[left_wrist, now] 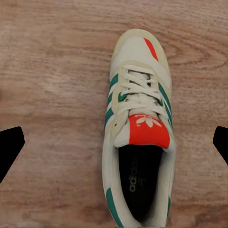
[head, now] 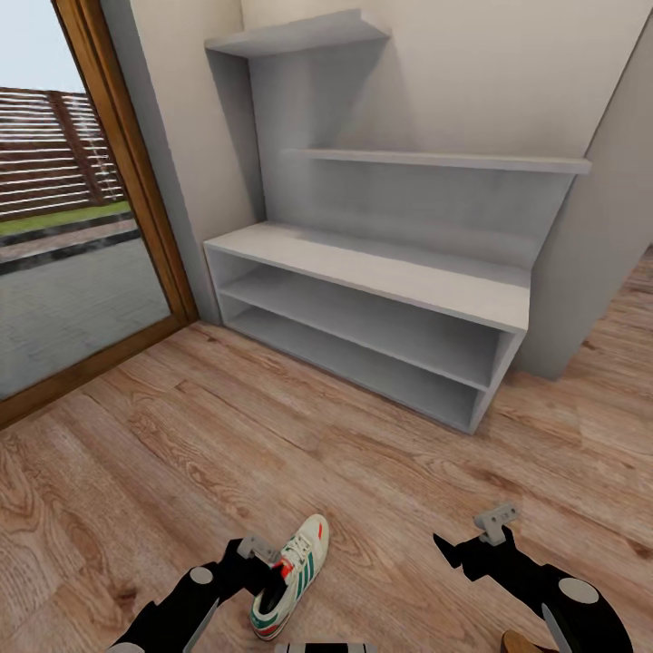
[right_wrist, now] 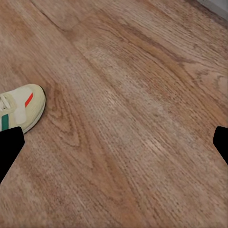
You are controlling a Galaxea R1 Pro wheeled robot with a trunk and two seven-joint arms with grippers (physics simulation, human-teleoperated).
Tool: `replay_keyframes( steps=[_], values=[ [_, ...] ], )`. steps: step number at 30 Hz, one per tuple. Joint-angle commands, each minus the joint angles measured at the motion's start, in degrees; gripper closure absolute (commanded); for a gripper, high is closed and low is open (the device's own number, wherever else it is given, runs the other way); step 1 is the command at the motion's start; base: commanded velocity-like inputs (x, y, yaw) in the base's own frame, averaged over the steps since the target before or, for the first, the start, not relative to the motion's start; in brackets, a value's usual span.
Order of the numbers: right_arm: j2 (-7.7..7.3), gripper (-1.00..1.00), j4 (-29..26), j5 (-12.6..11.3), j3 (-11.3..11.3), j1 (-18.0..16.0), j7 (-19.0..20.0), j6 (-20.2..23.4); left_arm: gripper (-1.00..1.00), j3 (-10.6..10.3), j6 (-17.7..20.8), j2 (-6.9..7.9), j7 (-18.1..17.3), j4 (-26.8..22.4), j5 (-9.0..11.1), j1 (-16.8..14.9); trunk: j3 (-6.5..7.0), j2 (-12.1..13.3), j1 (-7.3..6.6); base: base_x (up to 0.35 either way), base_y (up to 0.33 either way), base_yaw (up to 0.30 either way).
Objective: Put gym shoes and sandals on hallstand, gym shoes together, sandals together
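One gym shoe (head: 295, 571), cream-white with green stripes and a red tongue label, lies upright on the corridor floor (head: 181, 453), its toe pointing toward the hallstand (head: 381, 268). My left gripper (head: 258, 576) hovers open over the shoe's heel end. In the left wrist view the gym shoe (left_wrist: 137, 128) lies below my left gripper (left_wrist: 114, 142), whose black fingertips (left_wrist: 9, 145) stand wide apart. My right gripper (head: 458, 555) is open above bare floor to the shoe's right; my right gripper (right_wrist: 114, 142) sees the gym shoe's toe (right_wrist: 23, 107) at one edge. Only part of one sandal is in view.
The pale grey hallstand stands against the wall, its bench top, two open tiers and two stepped wall shelves (head: 444, 160) bare. A glass door with a wooden frame (head: 136, 181) is at the left. A small brown shape (head: 519, 642) sits beside my right arm; it is part of a sandal.
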Motion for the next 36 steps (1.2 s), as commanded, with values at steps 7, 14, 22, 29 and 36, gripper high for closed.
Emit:
replay_keyframes(
  steps=[7, 14, 22, 29, 36],
  values=[
    [0.01, -1.0, -0.07, 0.11, -0.08, -0.03, 0.29, 0.31, -1.0, 0.19, 0.06, -0.12, 2.51, 0.25, -0.46, 0.29, -0.93, -0.07, 0.09, 0.0, 0.0, 0.0],
    [0.01, -1.0, -0.07, 0.11, -0.08, -0.03, 0.29, 0.32, -1.0, 0.22, -0.13, -0.17, 3.07, 0.45, -0.36, 0.59, -1.82, -0.13, 0.19, 0.0, 0.0, 0.0],
    [0.01, -1.0, -0.07, 0.11, -0.08, -0.03, 0.28, 0.32, -1.0, 0.21, -0.33, -0.15, 3.17, 0.65, -0.33, 0.67, -1.82, -0.13, 0.19, 0.0, 0.0, 0.0],
    [0.01, -1.0, -0.31, 0.08, -0.23, -0.03, 0.28, 0.32, -1.0, 0.04, -0.35, -0.18, 3.15, 0.66, -0.41, 0.68, -1.82, -0.13, 0.19, 0.0, 0.0, 0.0],
    [-0.01, -1.0, -2.28, -0.08, -0.4, -0.13, 0.25, 0.37, -1.0, -0.09, -0.24, -0.18, 3.1, 0.55, -0.46, 0.62, -1.82, -0.13, 0.19, 0.0, 0.0, 0.0]
  ],
)
